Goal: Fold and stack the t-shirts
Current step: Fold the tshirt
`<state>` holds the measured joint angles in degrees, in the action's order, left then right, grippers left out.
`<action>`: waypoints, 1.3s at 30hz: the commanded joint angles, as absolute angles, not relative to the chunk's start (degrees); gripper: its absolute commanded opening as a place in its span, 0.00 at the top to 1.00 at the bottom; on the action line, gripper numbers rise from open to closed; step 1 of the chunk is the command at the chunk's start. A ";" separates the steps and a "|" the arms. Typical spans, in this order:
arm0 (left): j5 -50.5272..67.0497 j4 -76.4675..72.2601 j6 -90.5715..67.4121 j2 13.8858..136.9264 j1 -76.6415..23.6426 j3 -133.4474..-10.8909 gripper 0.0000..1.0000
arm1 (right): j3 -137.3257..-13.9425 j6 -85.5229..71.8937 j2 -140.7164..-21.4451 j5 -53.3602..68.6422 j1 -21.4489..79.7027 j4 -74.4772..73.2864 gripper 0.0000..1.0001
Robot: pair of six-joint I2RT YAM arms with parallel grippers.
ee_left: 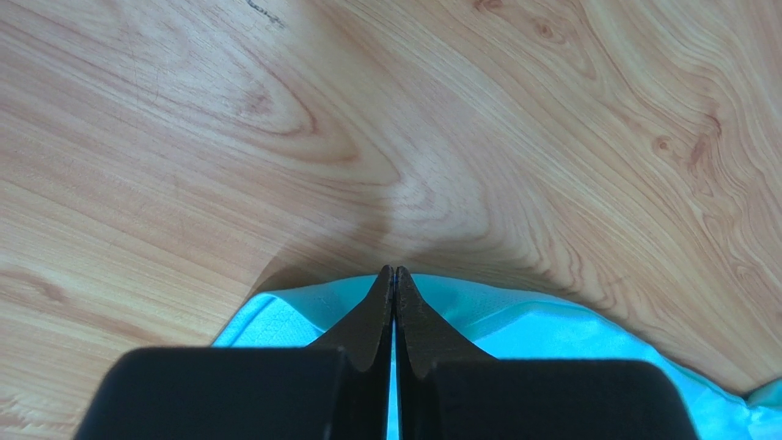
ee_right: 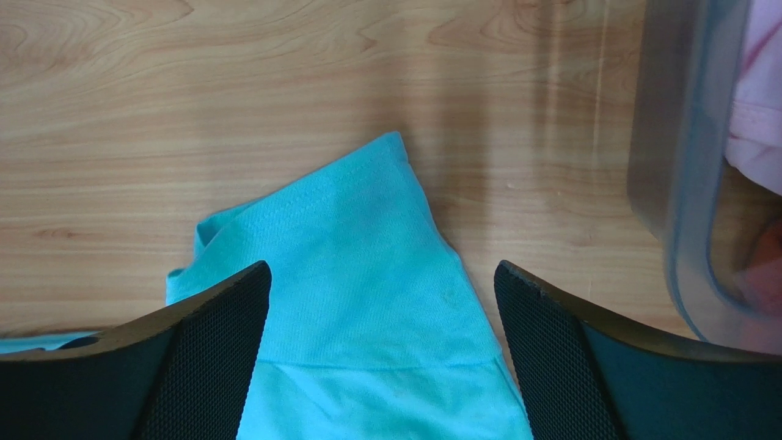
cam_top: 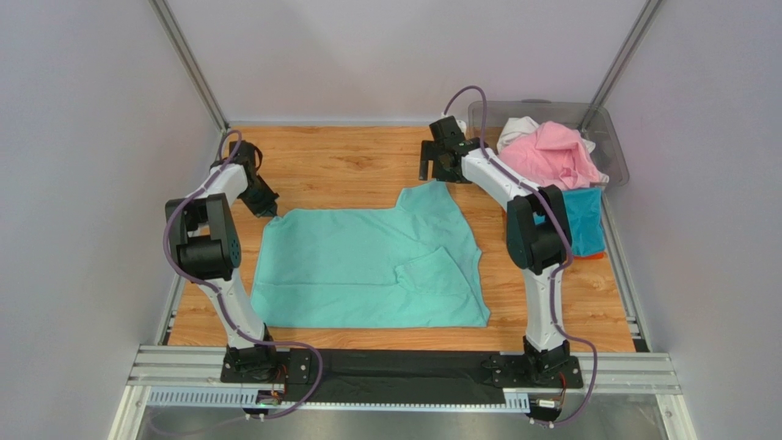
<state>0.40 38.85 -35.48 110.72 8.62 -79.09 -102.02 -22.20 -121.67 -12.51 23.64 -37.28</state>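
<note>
A mint green t-shirt (cam_top: 358, 266) lies spread flat on the wooden table, with one sleeve folded in on its right half. My left gripper (cam_top: 269, 209) is at the shirt's far left corner. In the left wrist view it (ee_left: 394, 270) is shut on the shirt's edge (ee_left: 551, 330), and the cloth rises to the fingertips. My right gripper (cam_top: 431, 170) hovers over the shirt's far right corner. In the right wrist view it (ee_right: 381, 266) is open and empty, with the shirt's corner (ee_right: 367, 247) between the fingers.
A clear grey plastic bin (cam_top: 615, 137) stands at the far right and holds a pink shirt (cam_top: 551, 151) and a white shirt (cam_top: 519, 126). A teal blue shirt (cam_top: 583, 220) hangs over its near side, and a bit of orange (cam_top: 595, 256) shows below. The bin's wall (ee_right: 670, 183) is close on the right gripper's right.
</note>
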 commanded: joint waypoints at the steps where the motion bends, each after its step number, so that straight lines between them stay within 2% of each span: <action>1: 1.58 36.83 -33.66 106.79 8.53 -77.70 1.00 | -108.78 -20.66 -126.73 -12.57 23.29 -37.53 0.09; 7: 1.67 36.12 -33.05 104.25 8.61 -75.24 1.00 | -113.38 -19.95 -132.18 -13.62 23.20 -38.50 0.17; 17: 2.99 35.16 -32.43 102.74 8.61 -72.33 1.00 | -115.58 -18.99 -137.11 -12.84 22.24 -36.92 0.23; 20: 3.25 35.16 -32.34 102.74 8.53 -72.07 1.00 | -115.14 -18.46 -137.11 -10.64 22.32 -36.30 0.39; 21: 3.25 35.24 -32.34 102.57 8.53 -72.07 1.00 | -114.53 -18.54 -136.85 -10.20 22.32 -36.12 0.58; 23: 2.99 35.16 -32.43 102.31 8.53 -71.98 1.00 | -113.30 -18.81 -135.97 -10.02 22.41 -35.77 0.73; 24: 2.90 35.24 -32.43 102.13 8.61 -71.90 1.00 | -112.59 -18.72 -134.66 -9.93 22.33 -35.08 0.86; 27: 2.46 35.42 -32.61 101.25 8.53 -71.89 1.00 | -108.82 -17.85 -131.14 -8.71 22.32 -33.58 0.99; 34: 1.32 36.47 -33.57 97.74 8.61 -69.88 1.00 | -99.95 -14.07 -119.90 -4.93 23.82 -30.68 1.00; 39: 0.09 37.18 -34.45 92.92 8.61 -66.80 1.00 | -88.43 -12.75 -109.53 -3.78 25.48 -29.36 1.00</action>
<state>1.19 36.40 -33.80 97.34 8.62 -68.12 -92.31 -14.98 -116.66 -5.52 24.03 -31.86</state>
